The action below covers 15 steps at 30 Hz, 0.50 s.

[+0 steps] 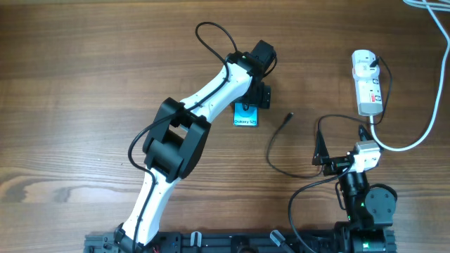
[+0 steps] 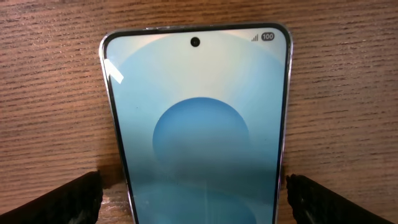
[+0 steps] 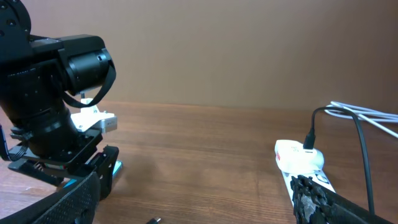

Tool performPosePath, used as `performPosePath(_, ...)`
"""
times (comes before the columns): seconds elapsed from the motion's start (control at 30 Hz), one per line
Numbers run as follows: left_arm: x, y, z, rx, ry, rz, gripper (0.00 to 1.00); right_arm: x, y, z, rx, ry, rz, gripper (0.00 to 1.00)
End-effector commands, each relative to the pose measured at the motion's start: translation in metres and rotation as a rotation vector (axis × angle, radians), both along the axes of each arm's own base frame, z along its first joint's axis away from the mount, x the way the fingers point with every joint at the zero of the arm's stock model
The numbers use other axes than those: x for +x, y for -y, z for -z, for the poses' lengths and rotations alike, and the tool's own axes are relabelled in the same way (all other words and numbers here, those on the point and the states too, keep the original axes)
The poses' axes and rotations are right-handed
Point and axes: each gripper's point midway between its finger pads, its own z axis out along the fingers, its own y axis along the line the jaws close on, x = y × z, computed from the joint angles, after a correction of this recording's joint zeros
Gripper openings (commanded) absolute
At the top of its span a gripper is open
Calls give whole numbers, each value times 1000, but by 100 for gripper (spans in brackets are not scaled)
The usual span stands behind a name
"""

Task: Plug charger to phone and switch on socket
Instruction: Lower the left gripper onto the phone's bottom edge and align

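The phone (image 1: 246, 118), cyan screen up, lies flat on the wooden table (image 1: 84, 84). My left gripper (image 1: 249, 105) is down over it and open. In the left wrist view the phone (image 2: 199, 124) fills the space between the two black fingers (image 2: 68, 199), with a narrow gap on each side. The charger (image 1: 271, 149) curves across the table, its connector tip (image 1: 290, 116) lying loose to the right of the phone. Its other end is plugged into the socket (image 1: 369, 84) at the right. My right gripper (image 1: 325, 158) hangs open and empty near the cable, well short of the socket (image 3: 298, 158).
A thick white cord (image 1: 422, 137) loops from the socket toward the table's right edge. In the right wrist view the left arm's black wrist (image 3: 50, 118) stands at the left, with the connector tip (image 3: 153, 220) at the bottom edge.
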Motion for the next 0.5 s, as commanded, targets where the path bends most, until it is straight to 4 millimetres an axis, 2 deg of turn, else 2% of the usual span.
performPosePath(0.0, 4, 1, 4, 10, 18, -8, 100, 0, 1, -2, -12, 13, 10, 100)
performPosePath(0.27, 3, 0, 4, 18, 12, 0, 100, 0, 1, -3, -12, 14, 10, 100)
performPosePath(0.47, 10, -11, 3, 76, 55, -13, 100, 0, 1, -3, -12, 14, 10, 100)
